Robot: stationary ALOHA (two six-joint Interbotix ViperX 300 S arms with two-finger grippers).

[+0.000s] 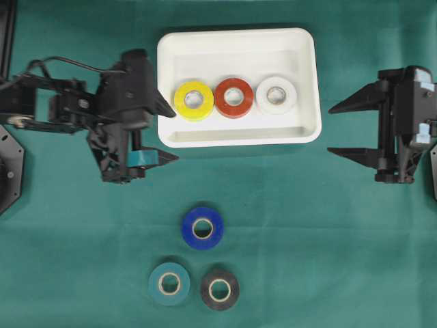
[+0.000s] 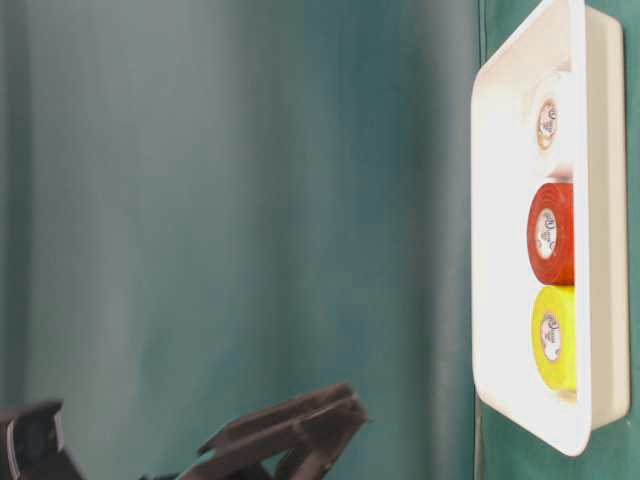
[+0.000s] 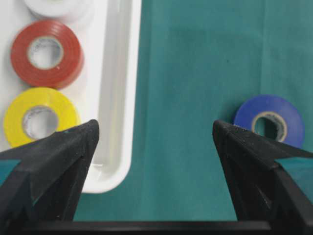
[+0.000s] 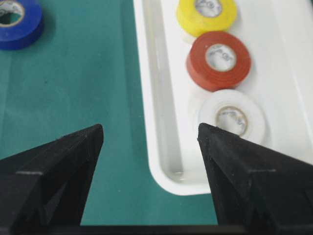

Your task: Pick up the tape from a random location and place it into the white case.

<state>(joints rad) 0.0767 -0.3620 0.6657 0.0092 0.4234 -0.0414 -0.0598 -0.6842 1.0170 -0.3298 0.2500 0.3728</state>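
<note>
From the table-level camera only the tips of one black gripper showed at the bottom edge, and I could not tell which arm it belonged to; the shallow white plastic case (image 2: 605,220) stood cut off at the right there. The white roll of tape (image 3: 58,6) was clipped by the top of the left wrist picture, and the blue roll of tape (image 4: 17,22) by the corner of the right wrist picture. The teal roll of tape (image 1: 169,283) and the black roll of tape (image 1: 220,289) appeared in the overhead view alone, low on the green cloth (image 1: 307,225), side by side just below the blue roll.

The left gripper (image 1: 169,134) stood with its jaws spread wide and nothing between them, one fingertip overlapping the case's left rim beside the yellow roll of tape (image 1: 194,100). The right gripper (image 1: 336,130) was likewise parted and empty, apart from the case on its left. Inside the case the yellow roll, the red roll of tape (image 1: 234,97) and the white roll lay flat in a row.
</note>
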